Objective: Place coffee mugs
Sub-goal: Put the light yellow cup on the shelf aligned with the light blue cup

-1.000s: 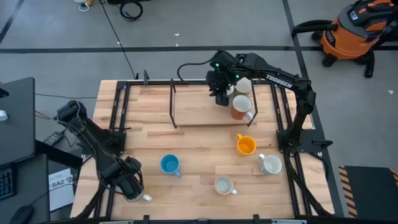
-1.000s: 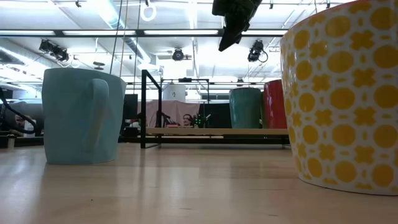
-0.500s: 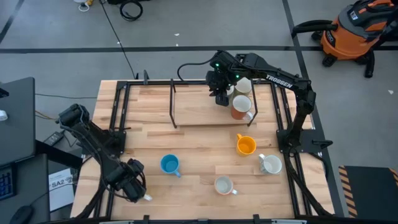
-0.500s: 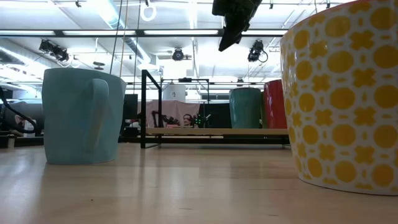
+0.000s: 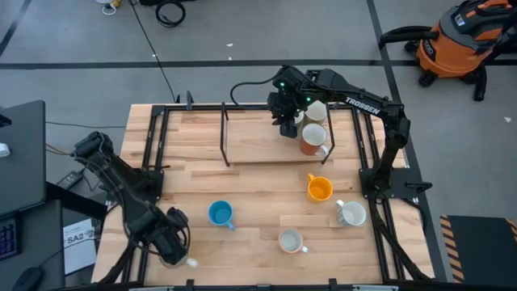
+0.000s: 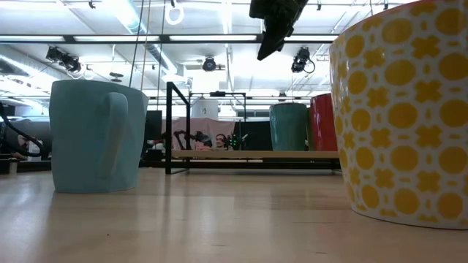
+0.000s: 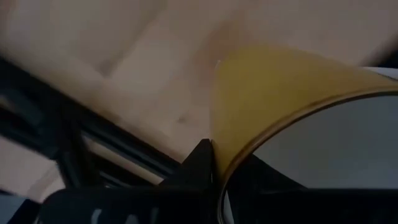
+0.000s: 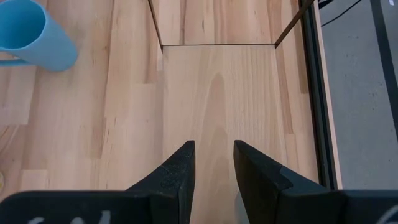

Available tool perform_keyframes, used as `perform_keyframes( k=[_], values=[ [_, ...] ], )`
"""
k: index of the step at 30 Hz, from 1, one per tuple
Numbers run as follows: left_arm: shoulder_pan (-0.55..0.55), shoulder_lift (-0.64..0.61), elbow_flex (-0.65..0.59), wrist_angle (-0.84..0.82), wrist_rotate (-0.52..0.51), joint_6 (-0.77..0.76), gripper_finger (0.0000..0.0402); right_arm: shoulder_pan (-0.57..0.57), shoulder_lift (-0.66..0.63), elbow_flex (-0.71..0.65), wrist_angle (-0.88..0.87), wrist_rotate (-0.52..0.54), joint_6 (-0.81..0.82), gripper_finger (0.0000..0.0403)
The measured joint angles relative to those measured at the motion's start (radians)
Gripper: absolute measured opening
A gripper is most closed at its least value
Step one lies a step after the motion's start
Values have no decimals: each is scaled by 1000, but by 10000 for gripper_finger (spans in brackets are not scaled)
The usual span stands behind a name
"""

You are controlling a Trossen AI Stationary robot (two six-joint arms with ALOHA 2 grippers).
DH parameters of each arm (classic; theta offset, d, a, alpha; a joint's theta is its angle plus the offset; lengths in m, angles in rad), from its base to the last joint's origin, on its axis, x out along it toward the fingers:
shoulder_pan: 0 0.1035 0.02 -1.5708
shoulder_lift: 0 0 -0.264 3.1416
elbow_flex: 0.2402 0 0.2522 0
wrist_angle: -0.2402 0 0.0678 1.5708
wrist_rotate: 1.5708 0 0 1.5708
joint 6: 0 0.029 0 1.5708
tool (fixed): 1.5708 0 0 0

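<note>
Straddling the rim of a yellow mug (image 7: 267, 93) at the desk's (image 5: 266, 202) front left corner, my left hand (image 5: 172, 246) pinches its wall. From above, my hand covers that mug except for a pale handle poking out towards the front right. The wrist view cuts it off, so I see only part of the wall and mouth.

My right hand (image 8: 211, 171) hangs over the raised rack (image 5: 250, 141) at the back, fingers a narrow gap apart with nothing between them.

I count eight mugs from above, all upright with mouths up:
- The white mug (image 5: 317, 111) and another on the rack are half hidden by my right arm.
- The reddish-brown mug (image 5: 313, 139) sits just in front of them, handle front right.
- The blue mug (image 5: 220, 213) has its handle front right.
- The orange mug (image 5: 320, 190) has its handle back left.
- The pale mug (image 5: 352, 214) has its handle to the left.
- The grey mug (image 5: 289, 240) has its handle to the right.
</note>
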Motion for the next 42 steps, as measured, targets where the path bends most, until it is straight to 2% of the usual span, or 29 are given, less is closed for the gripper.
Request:
perform_keyframes(
  k=[6, 11, 15, 25, 33, 36, 42],
  values=[
    [38, -49, 150, -22, 13, 99, 35, -11, -15, 0, -30, 1, -5, 117],
    [148, -68, 272, -77, 9, 211, 34, -23, -38, 0, -61, 2, -5, 117],
    [279, -68, 351, -134, 7, 399, 34, -26, -71, -1, -67, 4, -5, 117],
    [709, -44, 459, -120, 4, 953, 33, -32, -170, -1, -110, 26, -3, 117],
    [972, 104, 596, -100, 5, 1406, 33, -32, -240, -1, -148, 82, 32, 117],
    [1029, 194, 677, -85, -18, 1564, 33, -32, -259, -1, -148, 82, 74, 117],
    [1093, 396, 861, -79, -135, 1813, 33, -32, -280, 0, -149, 81, 77, 117]
  ],
)
